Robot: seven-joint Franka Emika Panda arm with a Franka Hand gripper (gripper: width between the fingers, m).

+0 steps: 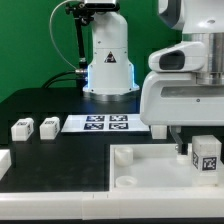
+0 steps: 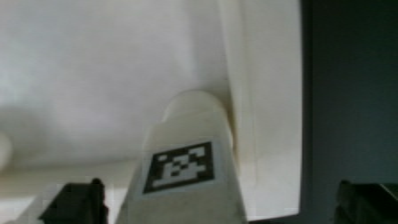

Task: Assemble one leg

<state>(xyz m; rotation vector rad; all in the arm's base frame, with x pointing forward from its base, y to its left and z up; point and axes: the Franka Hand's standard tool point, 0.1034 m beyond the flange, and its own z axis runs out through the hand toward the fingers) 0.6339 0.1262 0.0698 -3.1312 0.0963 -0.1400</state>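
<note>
A white leg (image 1: 207, 155) with a black-and-white tag stands upright on the big white tray-like part (image 1: 130, 165) near its corner at the exterior view's right. My gripper (image 1: 193, 148) hangs low over it. In the wrist view the leg (image 2: 183, 165) sits between my two dark fingertips (image 2: 75, 203), with a gap on each side, so the gripper (image 2: 219, 206) is open around it and not touching it. Two more legs (image 1: 20, 128) (image 1: 48, 126) lie on the black table at the exterior view's left.
The marker board (image 1: 105, 123) lies behind the tray-like part. The robot base (image 1: 108, 60) stands at the back. In the wrist view the tray-like part (image 2: 107, 80) fills most of the picture, with dark table (image 2: 350, 80) beside it.
</note>
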